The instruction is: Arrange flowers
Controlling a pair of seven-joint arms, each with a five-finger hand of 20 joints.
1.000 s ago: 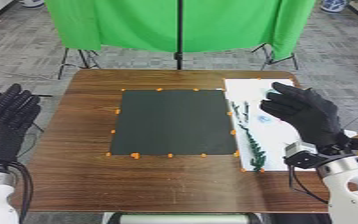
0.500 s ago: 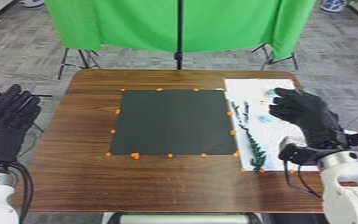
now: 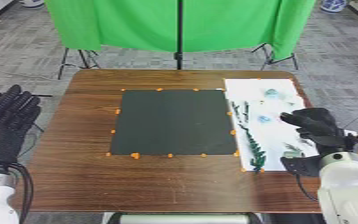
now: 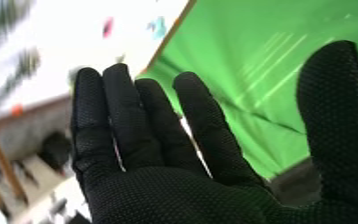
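Right now the right hand (image 3: 313,125) is above the table's (image 3: 158,187) right edge, wide open, its fingers straight and its thumb well apart from them. Just outside the table's left edge, the left hand (image 3: 5,120) is only partly open, with straight fingers. A leafy green stem (image 3: 253,145) lies along the left edge of the white sheet (image 3: 249,87), reaching its near left corner. One pale blue flower (image 3: 264,119) lies mid-sheet, beside the dark square mat (image 3: 171,122).
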